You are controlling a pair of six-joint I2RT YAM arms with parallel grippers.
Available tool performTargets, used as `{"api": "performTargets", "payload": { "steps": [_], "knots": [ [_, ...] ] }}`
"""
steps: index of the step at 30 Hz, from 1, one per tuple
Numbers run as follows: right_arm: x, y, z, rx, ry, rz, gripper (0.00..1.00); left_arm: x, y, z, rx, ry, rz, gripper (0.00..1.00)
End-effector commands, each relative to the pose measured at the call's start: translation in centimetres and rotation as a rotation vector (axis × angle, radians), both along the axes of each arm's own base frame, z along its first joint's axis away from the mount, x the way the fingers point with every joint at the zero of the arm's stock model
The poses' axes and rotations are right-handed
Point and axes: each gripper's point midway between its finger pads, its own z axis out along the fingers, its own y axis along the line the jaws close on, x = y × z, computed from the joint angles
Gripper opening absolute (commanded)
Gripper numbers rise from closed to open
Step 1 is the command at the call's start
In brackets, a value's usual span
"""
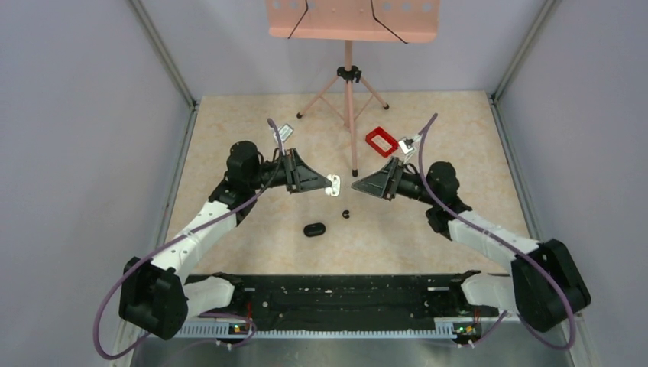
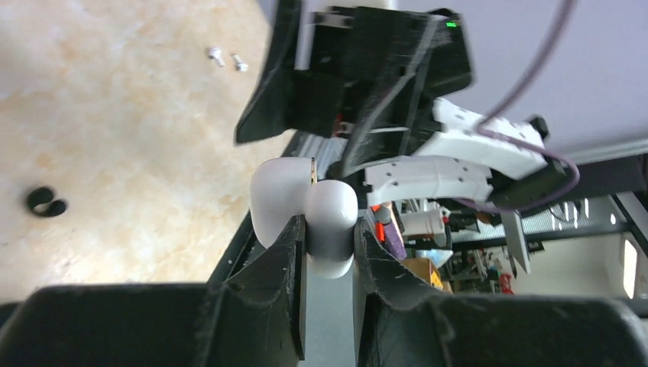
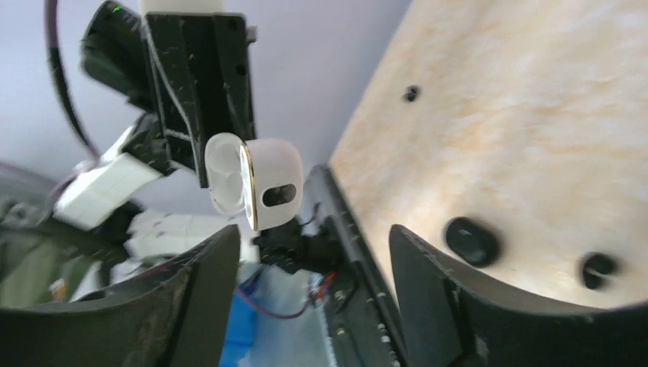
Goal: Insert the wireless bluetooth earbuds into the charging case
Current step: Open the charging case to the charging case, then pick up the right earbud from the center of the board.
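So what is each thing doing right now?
left gripper: shut on the white case
white case: lid open, held above the table
right gripper: open, holding nothing
black oval case: lying on the table, lid unclear
earbud: loose on the table, not in a case
red frame: lying on the table

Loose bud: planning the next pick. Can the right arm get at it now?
Probably yes. The bud lies bare on the table close by the right gripper, which is open and empty; nothing stands between them.
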Motion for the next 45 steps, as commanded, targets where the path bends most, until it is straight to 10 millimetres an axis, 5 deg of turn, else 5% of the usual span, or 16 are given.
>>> {"api": "performTargets", "payload": {
  "steps": [1,5,10,14,24,29,32,36,41,45],
  "knots": [
    [2.4,-4.3,-4.7,-0.406,0.007,-0.261,0.78,0.3,1.2,-1.5,0.102,-0.006,0.036,0.0],
    [3.3,-9.9,-7.1,-0.67,0.056,-0.514,0.89,0.2,1.4,-3.8,0.163,0.054,0.025,0.0],
    [2.9,-15.2,-9.9,-0.832,0.239,-0.754,0.73,0.2,1.6,-5.6,0.208,0.093,0.021,0.0],
    [1.6,-11.9,-11.9,-0.969,0.238,-0.549,0.7,0.5,2.6,-6.9,0.255,0.135,0.055,0.0],
    [1.2,-0.7,-14.3,-1.026,0.09,-0.392,0.51,0.8,5.8,-8.5,0.254,0.208,0.145,0.0],
    [1.9,1.8,-16.2,-1.039,0.101,-0.328,0.45,0.8,6.6,-9.2,0.241,0.228,0.165,0.0],
    [2.4,1.4,-16.5,-1.072,0.104,-0.355,0.45,0.4,6.5,-9.2,0.227,0.23,0.138,0.0],
    [4.0,-3.8,-16.3,-1.14,0.143,-0.486,0.46,0.0,6.3,-8.5,0.215,0.201,0.108,0.0],
    [5.6,-15.7,-15.6,-1.135,0.264,-0.76,0.46,0.1,6.3,-7.9,0.221,0.17,0.109,0.0],
    [4.9,-23.3,-16.0,-1.141,0.415,-0.923,0.47,0.5,6.2,-7.8,0.213,0.172,0.106,0.0]
  ]
}}
